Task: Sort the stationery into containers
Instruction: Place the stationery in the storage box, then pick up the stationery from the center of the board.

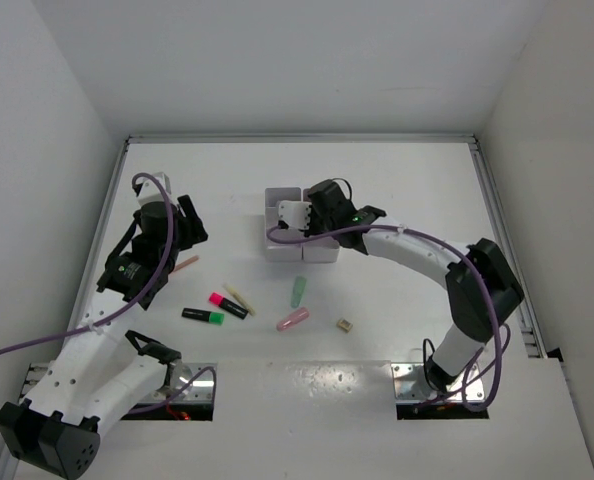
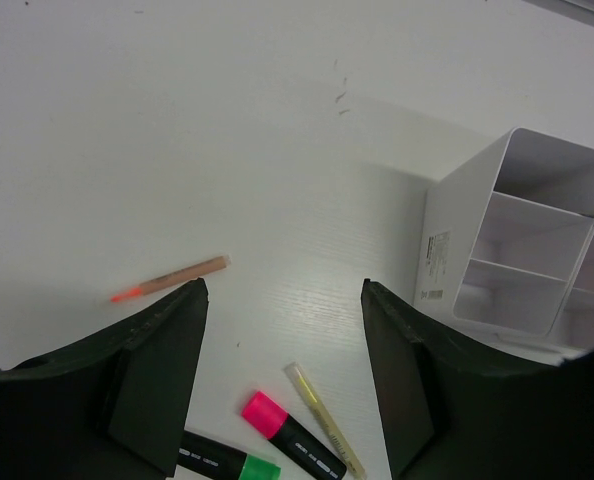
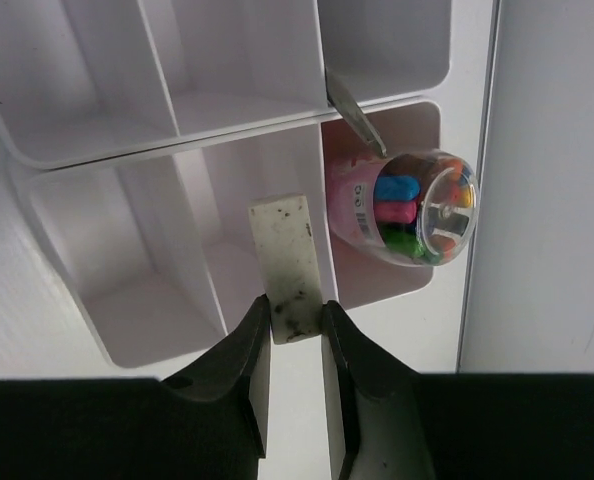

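My right gripper (image 3: 295, 320) is shut on a smudged white eraser (image 3: 289, 255), held over the white organiser tray (image 3: 117, 160) at a divider between compartments. One compartment holds a clear tub of coloured pieces (image 3: 417, 205) and a metal scissors tip (image 3: 355, 120). From above, the right gripper (image 1: 299, 218) hovers over the tray (image 1: 273, 245). My left gripper (image 2: 283, 290) is open and empty above the table, left of the tray (image 2: 447, 250). Below it lie a pink highlighter (image 2: 289, 432), a green highlighter (image 2: 227, 465), a pale yellow stick (image 2: 324, 418) and a peach pencil (image 2: 172, 278).
In front of the tray lie a pastel green piece (image 1: 298, 291), a pink piece (image 1: 292, 319) and a tiny tan eraser (image 1: 344, 325). The highlighters (image 1: 217, 310) sit front left. White walls close in the table on the left, back and right.
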Controlling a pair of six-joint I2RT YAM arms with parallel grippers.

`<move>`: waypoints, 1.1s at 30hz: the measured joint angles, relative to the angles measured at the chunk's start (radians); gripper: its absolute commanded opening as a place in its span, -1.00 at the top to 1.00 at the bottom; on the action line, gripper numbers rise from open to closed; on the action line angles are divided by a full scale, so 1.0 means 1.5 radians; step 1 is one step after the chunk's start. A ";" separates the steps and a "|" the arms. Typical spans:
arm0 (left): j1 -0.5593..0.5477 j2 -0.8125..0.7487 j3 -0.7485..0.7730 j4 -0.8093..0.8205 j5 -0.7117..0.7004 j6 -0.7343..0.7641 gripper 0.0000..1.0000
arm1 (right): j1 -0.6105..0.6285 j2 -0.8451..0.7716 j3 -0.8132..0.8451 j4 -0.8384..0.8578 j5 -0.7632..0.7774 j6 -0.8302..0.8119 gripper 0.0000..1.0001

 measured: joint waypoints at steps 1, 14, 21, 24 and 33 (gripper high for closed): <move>0.000 0.000 0.000 0.000 0.000 0.000 -0.37 | 0.000 0.004 0.000 0.003 0.006 0.001 0.37; 0.000 0.000 0.000 0.000 0.001 0.000 -0.30 | -0.012 -0.021 0.010 -0.048 -0.083 0.024 0.90; 0.000 -0.002 -0.004 0.002 0.011 0.005 0.34 | -0.049 -0.171 -0.017 -0.323 -0.434 -0.224 -0.67; 0.001 -0.004 -0.005 0.003 0.018 0.010 0.27 | -0.055 -0.166 -0.057 -0.413 -0.509 -0.330 -1.00; 0.001 -0.005 -0.005 0.005 0.022 0.012 0.16 | -0.044 -0.153 -0.195 -0.464 -0.556 -0.444 -0.40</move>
